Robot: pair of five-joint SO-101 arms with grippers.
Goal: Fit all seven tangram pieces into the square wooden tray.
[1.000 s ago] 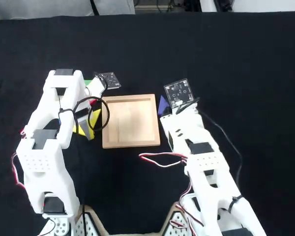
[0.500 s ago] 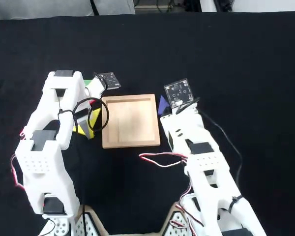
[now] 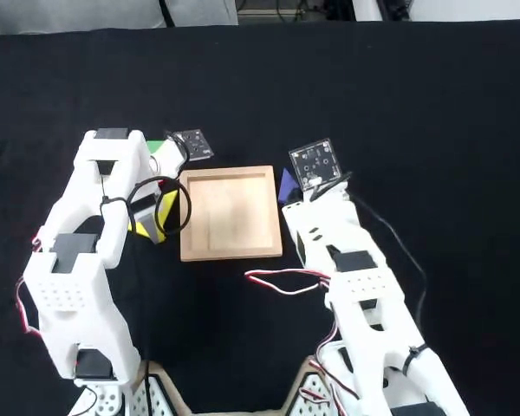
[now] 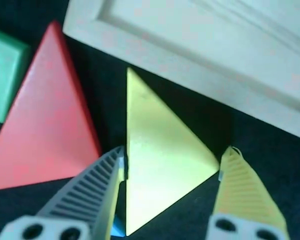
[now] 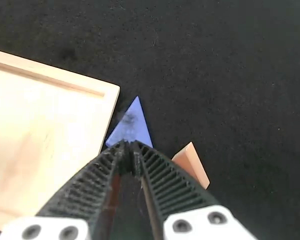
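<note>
L gripper (image 4: 175, 157): fingers apart astride yellow triangle (image 4: 155, 135), 9 o'clock of tray (image 3: 231, 253). R gripper (image 5: 128, 146): fingers together, at blue triangle (image 5: 132, 124), 2 o'clock.

surface: table covered in black cloth (image 3: 416, 104) | on it: square pale wooden tray (image 3: 230, 213) | along one tray edge: flat yellow triangle (image 4: 160, 160), flat red triangle (image 4: 45, 125), green block (image 4: 2, 75) | opposite edge: small blue triangle (image 5: 131, 127), orange block (image 5: 192, 162) near it
</note>
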